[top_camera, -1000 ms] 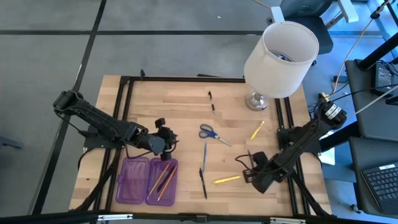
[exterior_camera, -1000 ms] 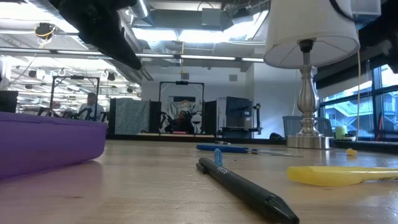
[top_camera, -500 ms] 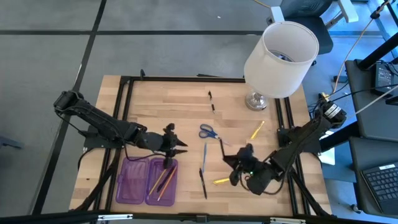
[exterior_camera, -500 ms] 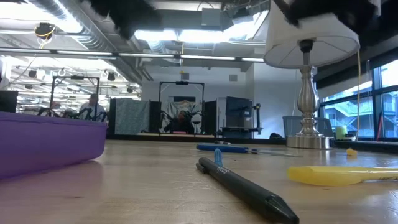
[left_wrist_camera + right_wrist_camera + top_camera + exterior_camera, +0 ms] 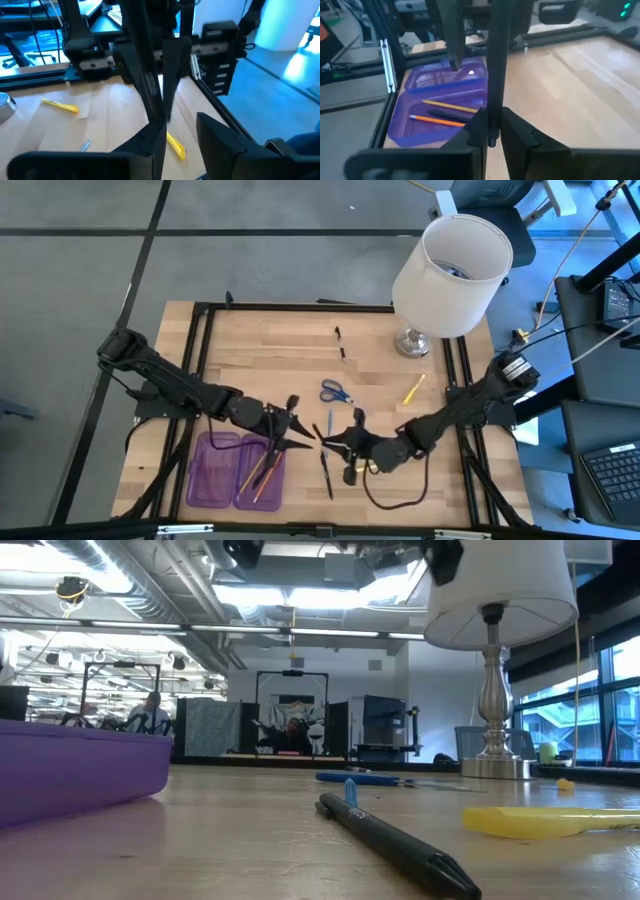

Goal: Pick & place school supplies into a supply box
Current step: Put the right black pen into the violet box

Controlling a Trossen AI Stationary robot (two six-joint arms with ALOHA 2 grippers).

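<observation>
1. We see the right gripper (image 5: 335, 442) out over the middle of the table (image 5: 380, 330), near the front edge. Its fingers (image 5: 517, 127) are pressed onto a black pen (image 5: 497, 60), which stands upright between them.
2. The left gripper (image 5: 295, 435) is just beside it, over the table by the right edge of the supply box (image 5: 215, 470). The two grippers face each other, tips close together.
3. In the left wrist view, the left gripper's fingers (image 5: 220, 142) are spread with a clear gap between them. The held pen's lower end hangs at the tip of one finger. We cannot tell whether pen and finger touch.
4. The supply box lies open and flat at the front left of the table. Its right half holds a yellow pencil (image 5: 452, 106), an orange pencil (image 5: 432, 120) and a dark one between them.
5. The other school supplies lie on the bare wood:
   - The blue-handled scissors (image 5: 335, 392) are near the centre.
   - A blue pen (image 5: 329, 425) is just in front of the scissors.
   - Another black pen (image 5: 326, 475) is near the front edge.
   - A small dark pen (image 5: 341, 345) is farther back.
   - A yellow pen (image 5: 413, 390) is towards the right.
   - A yellow marker (image 5: 540, 822) shows in the low view.
6. A white-shaded lamp (image 5: 450, 265) stands at the back right corner.
</observation>
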